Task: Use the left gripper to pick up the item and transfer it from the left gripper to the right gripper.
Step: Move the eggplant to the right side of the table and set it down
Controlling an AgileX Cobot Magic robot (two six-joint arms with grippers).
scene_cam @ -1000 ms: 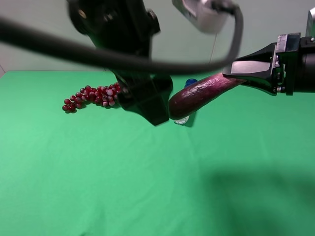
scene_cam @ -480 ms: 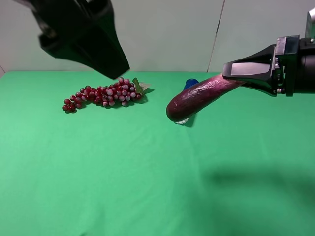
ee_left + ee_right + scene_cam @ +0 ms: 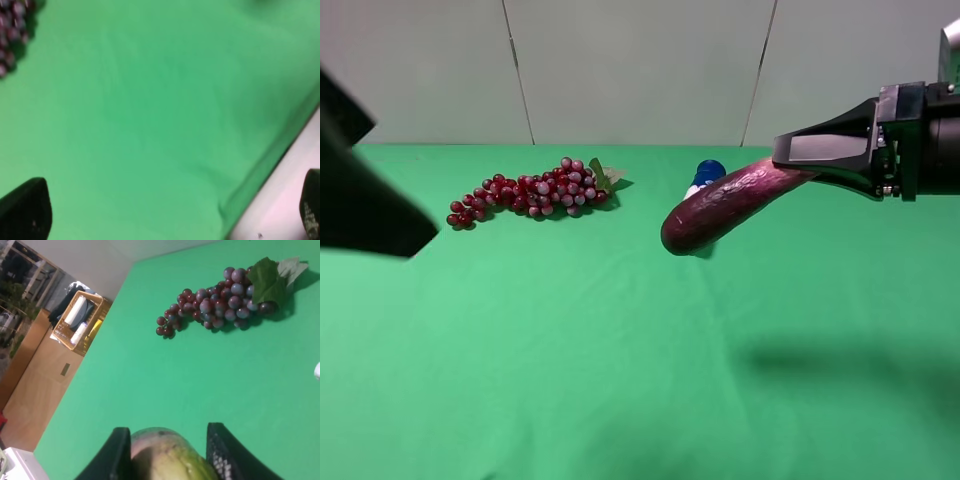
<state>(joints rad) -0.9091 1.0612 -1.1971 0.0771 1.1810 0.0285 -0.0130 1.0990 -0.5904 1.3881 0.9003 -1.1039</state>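
handover looks done: eggplant (image 3: 720, 205) hangs mid-right of frame, stem end clenched in right gripper (image 3: 798, 162); left gripper (image 3: 380, 215), at left edge, gapes empty. next, i judge, just hold steady.

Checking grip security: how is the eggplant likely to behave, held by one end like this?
Probably stiff: the eggplant juts out from the right gripper, clamped only at its pale end, without sagging. Its glossy, tapered skin looks slippery, so it could creep out of the jaws. Set down, its round, curved body might roll.
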